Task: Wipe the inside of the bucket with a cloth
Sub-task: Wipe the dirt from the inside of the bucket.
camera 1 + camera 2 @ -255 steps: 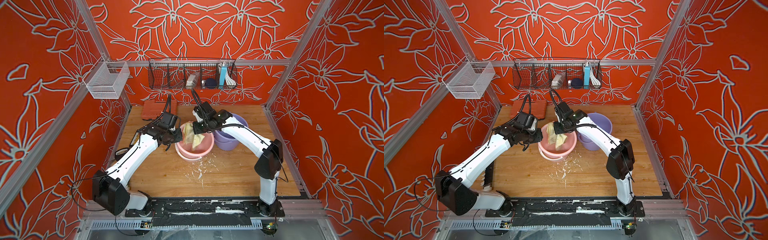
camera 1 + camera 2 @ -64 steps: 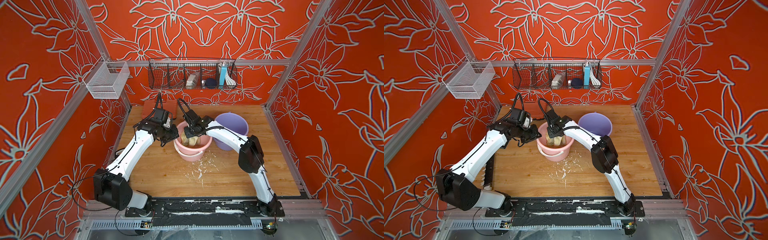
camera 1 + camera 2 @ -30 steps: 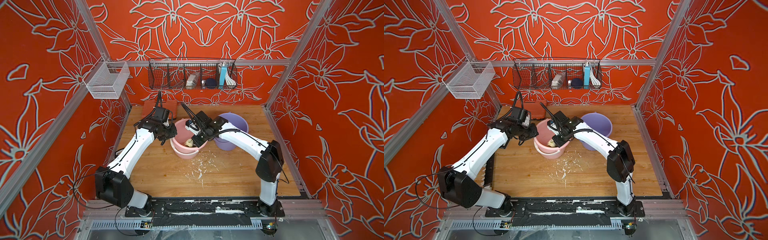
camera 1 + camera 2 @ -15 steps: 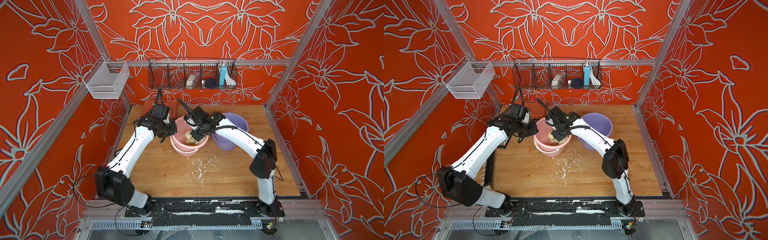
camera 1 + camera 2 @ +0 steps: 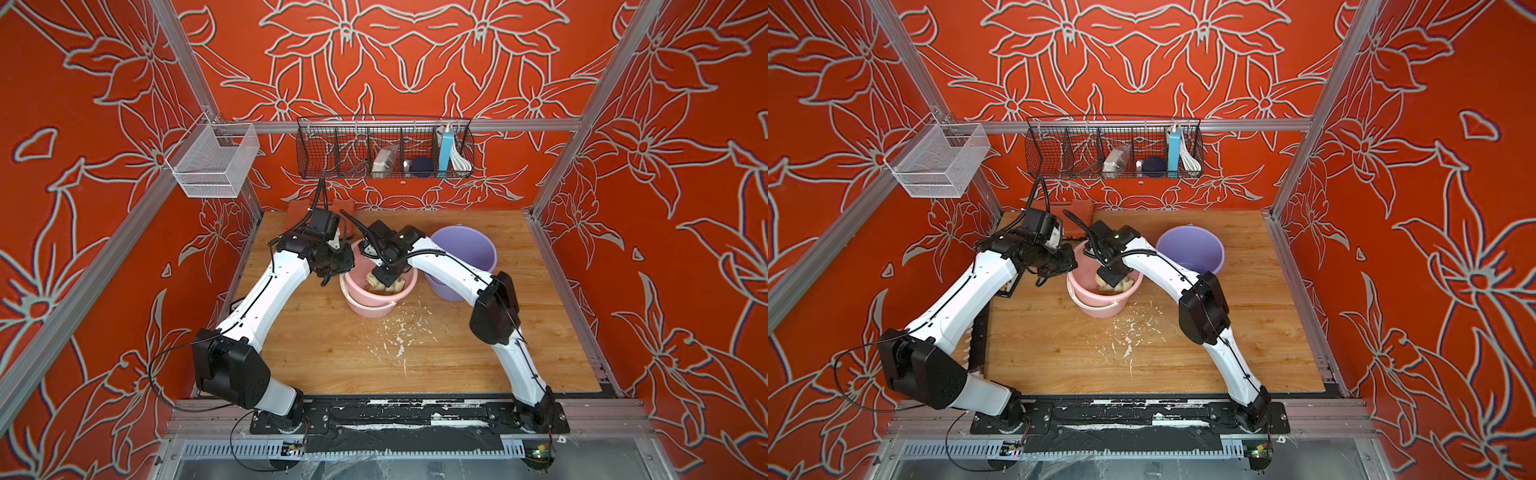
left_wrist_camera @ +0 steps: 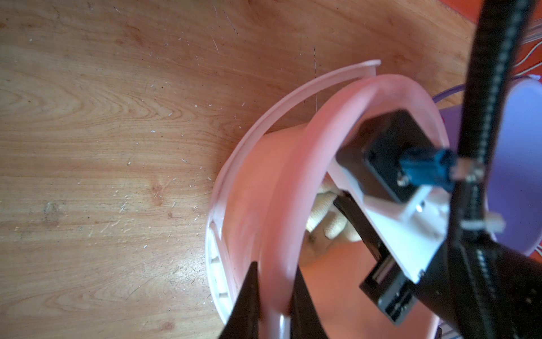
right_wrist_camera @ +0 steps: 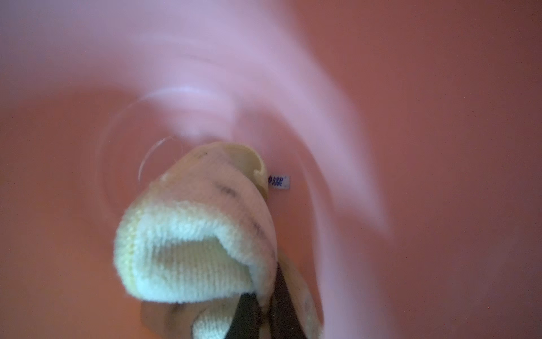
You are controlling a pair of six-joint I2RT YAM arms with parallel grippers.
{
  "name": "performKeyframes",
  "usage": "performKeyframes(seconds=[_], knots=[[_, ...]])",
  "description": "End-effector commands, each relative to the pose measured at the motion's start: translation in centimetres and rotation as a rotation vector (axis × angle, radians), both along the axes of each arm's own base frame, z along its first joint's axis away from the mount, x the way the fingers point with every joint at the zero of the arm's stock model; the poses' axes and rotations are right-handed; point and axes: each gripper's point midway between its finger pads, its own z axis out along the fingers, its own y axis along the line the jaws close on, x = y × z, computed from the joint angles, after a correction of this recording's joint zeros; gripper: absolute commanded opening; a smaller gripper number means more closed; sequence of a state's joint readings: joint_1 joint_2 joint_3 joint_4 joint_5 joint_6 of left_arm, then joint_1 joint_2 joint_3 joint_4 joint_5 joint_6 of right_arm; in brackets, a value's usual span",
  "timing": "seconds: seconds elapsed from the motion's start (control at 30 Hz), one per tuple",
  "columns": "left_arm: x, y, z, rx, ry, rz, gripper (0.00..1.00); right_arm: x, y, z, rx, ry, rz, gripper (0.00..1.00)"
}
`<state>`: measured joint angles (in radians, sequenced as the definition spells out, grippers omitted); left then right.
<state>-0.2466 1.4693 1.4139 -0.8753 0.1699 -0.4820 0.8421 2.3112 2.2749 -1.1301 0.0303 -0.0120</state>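
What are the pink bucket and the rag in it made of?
The pink bucket looks like smooth, slightly glossy plastic: thin moulded rim, translucent wall. The cloth looks like terry or microfibre: ribbed fuzzy pile, pale yellow, dark stains.

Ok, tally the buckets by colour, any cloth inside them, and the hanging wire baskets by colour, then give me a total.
pink bucket: 1
purple bucket: 1
yellowish cloth, inside the pink bucket: 1
black wire basket: 1
white mesh basket: 1
Total: 5
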Motion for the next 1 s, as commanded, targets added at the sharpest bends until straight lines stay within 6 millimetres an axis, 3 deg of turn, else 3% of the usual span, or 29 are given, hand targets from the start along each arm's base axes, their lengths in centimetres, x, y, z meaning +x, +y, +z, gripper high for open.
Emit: performKeyframes(seconds=[0.0, 0.2, 0.4, 0.6, 0.83, 0.97], knots=[[-1.1, -0.6, 1.3, -0.056, -0.029, -0.033, 0.0, 0.3, -1.0, -0.7, -0.088, 0.003, -0.026, 0.0], [-2.0, -1.8, 0.1, -0.119, 0.033, -0.073, 0.0, 1.7, 0.2, -0.5, -0.038, -0.064, -0.034, 0.0], [-2.8, -2.8, -1.1, -0.172, 0.095, -0.099, 0.0, 1.4, 1.7, -0.1, 0.083, -0.129, 0.014, 0.0], [-4.0, -4.9, -1.3, -0.306, 0.187, -0.143, 0.0, 1.7, 1.0, -1.4, 0.104, -0.222, 0.0, 0.0], [-5.7, -5.1, -2.3, -0.32, 0.264, -0.168, 0.0, 1.7, 2.1, -2.0, 0.173, -0.263, 0.058, 0.0], [-5.9, -5.1, -3.3, -0.312, 0.281, -0.169, 0.0, 3.7, 1.2, -3.3, 0.026, -0.275, 0.0, 0.0]])
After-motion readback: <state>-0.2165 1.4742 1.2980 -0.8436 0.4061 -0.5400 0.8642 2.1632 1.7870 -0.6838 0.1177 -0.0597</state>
